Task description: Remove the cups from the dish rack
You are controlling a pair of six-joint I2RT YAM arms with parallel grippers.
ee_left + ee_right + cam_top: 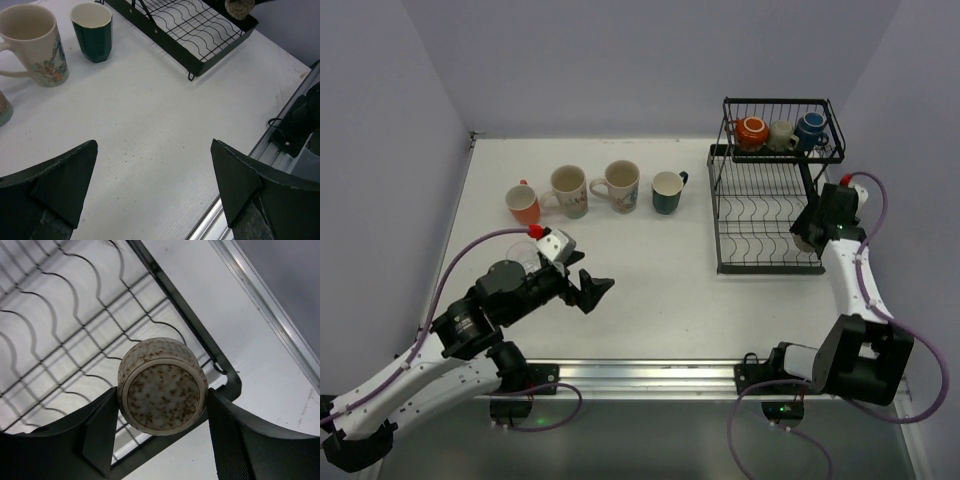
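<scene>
Right fingers (100, 440) clamp a speckled beige cup (162, 385) mid-frame at the rack (165, 282) tray's corner; top basket (778, 103) holds 3 cups (781, 135); left fingers (60, 185) apart.

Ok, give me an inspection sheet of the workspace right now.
Surface: white table, no spills seen.
Job's things: orange cup, cream cup, patterned cup, teal cup in a row on the table; orange-red mug, small cream mug, blue mug in the dish rack; speckled cup in the right hand.
Clutter: nothing seen.
Hands: left hand open over bare table; right hand shut on the speckled cup.
Cables: purple cables along both arms.
Surroundings: pale walls, metal rail at near edge.
</scene>
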